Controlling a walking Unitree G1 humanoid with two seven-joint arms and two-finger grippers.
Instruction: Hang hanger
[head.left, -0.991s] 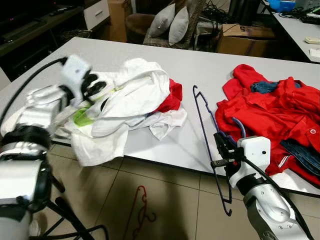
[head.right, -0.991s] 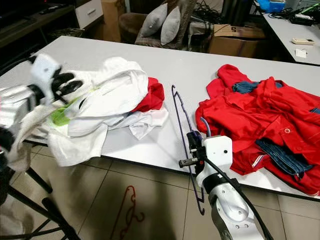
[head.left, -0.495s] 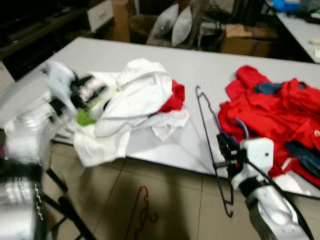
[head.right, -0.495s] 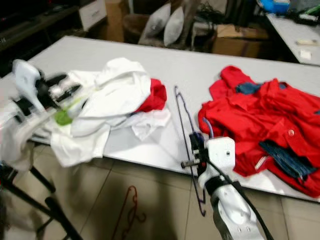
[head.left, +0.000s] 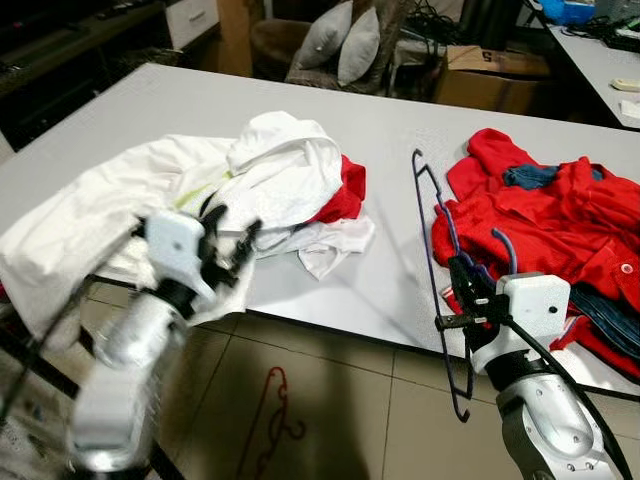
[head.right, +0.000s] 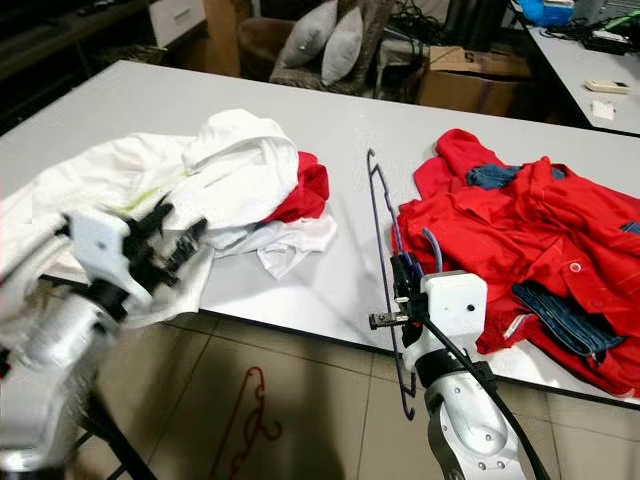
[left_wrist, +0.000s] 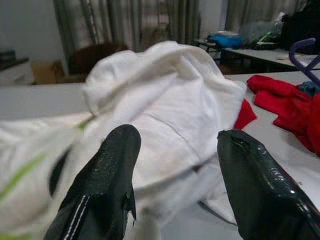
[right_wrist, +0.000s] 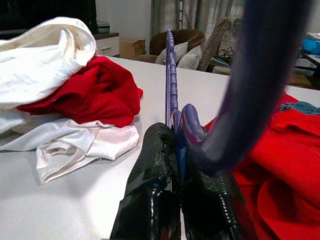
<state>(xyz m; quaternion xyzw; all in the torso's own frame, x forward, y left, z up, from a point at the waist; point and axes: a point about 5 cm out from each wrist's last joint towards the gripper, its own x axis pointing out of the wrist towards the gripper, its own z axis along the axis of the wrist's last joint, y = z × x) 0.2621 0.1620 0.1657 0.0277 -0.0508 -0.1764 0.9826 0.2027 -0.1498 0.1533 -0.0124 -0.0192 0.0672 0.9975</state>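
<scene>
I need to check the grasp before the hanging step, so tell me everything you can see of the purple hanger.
The purple hanger is a thin, dark purple frame, apparently plastic, with ridged arms and a curved hook. The right end effector, shut on it near the hook, holds it tilted on edge. Its upper end rises above the grey table between the white and red clothes; its lower end hangs past the table edge above the tiled floor.
</scene>
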